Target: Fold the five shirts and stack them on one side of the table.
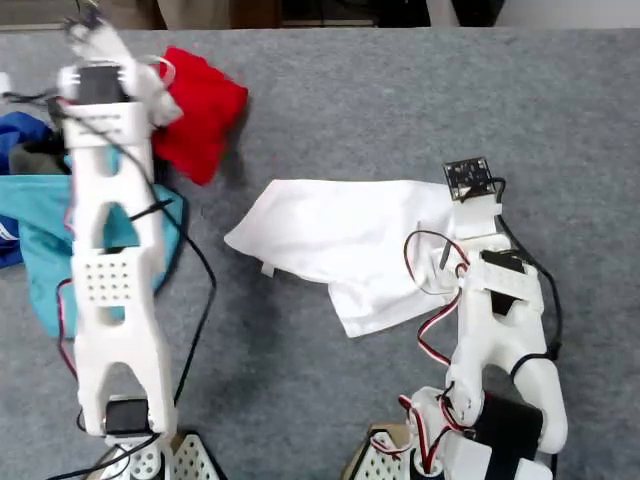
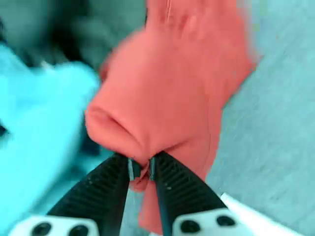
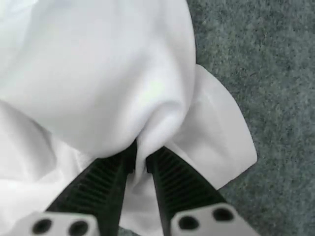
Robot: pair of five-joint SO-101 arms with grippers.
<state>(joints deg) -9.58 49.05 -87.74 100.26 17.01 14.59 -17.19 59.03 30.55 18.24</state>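
Red shirt [image 1: 203, 108] is bunched up at the far left of the grey table [image 1: 400, 100]. The left gripper [image 2: 141, 169] has its jaws pinched almost together on a fold of it, with just a thin bit of cloth between the fingertips. The white shirt [image 1: 340, 240] is sprawled rumpled around the middle of the table. The right gripper [image 3: 140, 160] is clamped the same way on a raised fold near that shirt's right edge, jaws nearly touching. A turquoise shirt [image 1: 40, 230] lies flat under the left arm, and a dark blue shirt [image 1: 18, 135] sits right against it at the table's left edge.
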